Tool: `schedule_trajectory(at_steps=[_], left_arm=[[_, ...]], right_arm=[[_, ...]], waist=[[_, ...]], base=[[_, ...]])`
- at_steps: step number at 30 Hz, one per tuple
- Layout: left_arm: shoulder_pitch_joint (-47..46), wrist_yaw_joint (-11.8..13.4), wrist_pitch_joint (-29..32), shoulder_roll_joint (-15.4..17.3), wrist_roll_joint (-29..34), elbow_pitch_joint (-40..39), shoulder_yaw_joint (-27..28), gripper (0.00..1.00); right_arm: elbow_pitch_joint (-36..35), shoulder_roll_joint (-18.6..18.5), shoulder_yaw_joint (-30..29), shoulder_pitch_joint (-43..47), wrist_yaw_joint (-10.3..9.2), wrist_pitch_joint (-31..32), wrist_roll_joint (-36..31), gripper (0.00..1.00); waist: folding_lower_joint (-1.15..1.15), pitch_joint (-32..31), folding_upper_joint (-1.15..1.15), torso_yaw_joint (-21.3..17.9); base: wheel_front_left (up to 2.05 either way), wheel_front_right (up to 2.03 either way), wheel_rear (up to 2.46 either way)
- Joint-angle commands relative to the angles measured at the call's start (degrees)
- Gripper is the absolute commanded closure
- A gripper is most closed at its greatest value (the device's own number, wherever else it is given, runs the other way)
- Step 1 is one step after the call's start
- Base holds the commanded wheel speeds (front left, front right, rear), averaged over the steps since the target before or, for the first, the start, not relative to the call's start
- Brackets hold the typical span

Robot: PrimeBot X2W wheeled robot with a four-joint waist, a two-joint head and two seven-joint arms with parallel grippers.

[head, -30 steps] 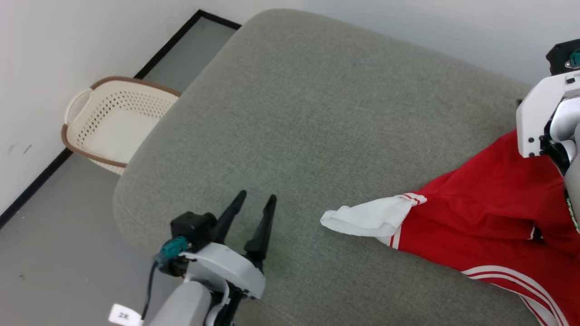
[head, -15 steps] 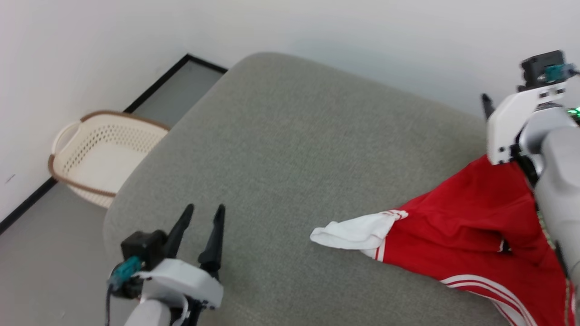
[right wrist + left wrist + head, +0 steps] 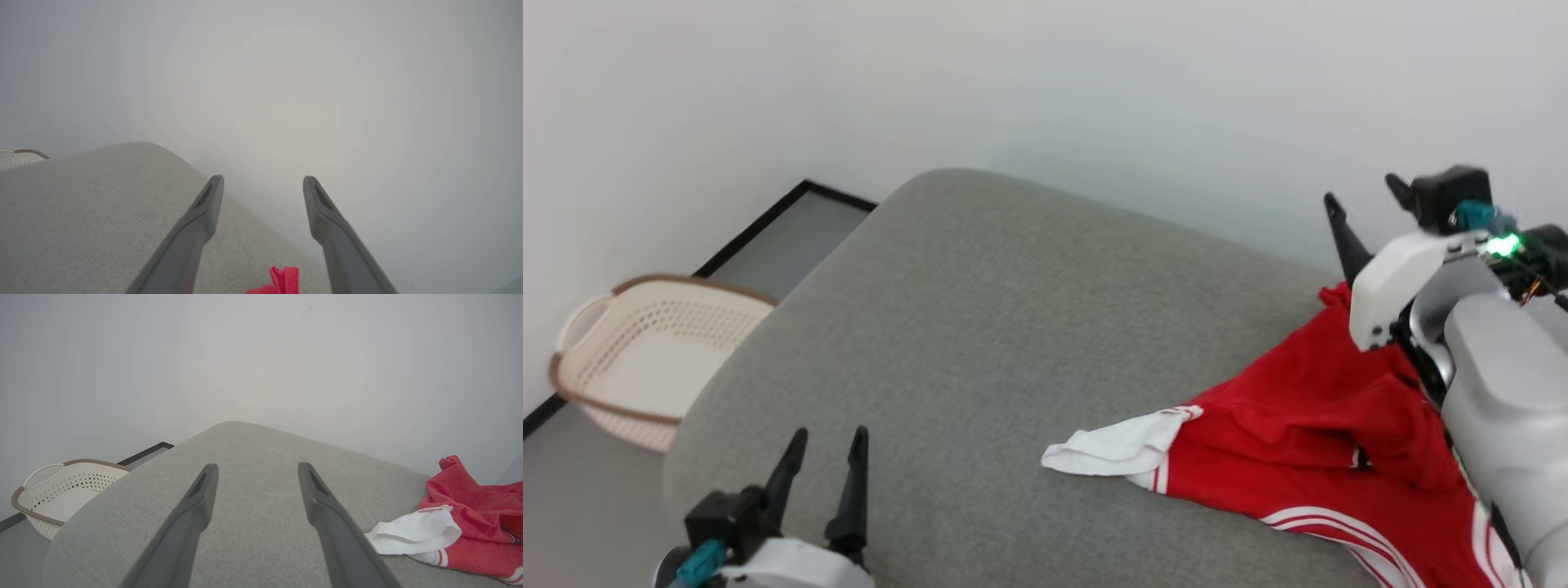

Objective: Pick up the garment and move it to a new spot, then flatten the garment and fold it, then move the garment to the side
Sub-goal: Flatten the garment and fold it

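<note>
On the right of the grey cushion (image 3: 980, 327) lies the crumpled red jersey (image 3: 1307, 425), white sleeve (image 3: 1107, 449) leftward. We hold our left hand (image 3: 830, 433) and right hand (image 3: 1361, 189) released, empty.

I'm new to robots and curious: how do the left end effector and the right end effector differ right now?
The left end effector, two long dark fingers, hovers over the bare near part of the grey fabric cushion, apart from the red-and-white jersey garment. The right end effector is above the garment's bunched far edge, by the white wall. Both are open and empty.
</note>
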Motion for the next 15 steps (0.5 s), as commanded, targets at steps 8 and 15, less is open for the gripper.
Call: schedule_trajectory(at_steps=[8,15], left_arm=[[4.2,0.0,0.0,-0.1,2.5,-3.0,3.6,0.00],[6.6,0.0,0.0,-0.6,3.9,-5.6,4.9,0.00]], right_arm=[[-14.2,-4.5,5.1,8.5,-0.08,-1.7,8.0,0.00],[-27.4,-7.7,0.8,17.7,-0.08,-1.7,6.9,0.00]], waist=[[0.00,-1.8,0.00,-6.4],[0.00,-1.5,0.00,-10.6]], base=[[0.00,0.00,0.00],[0.00,0.00,0.00]])
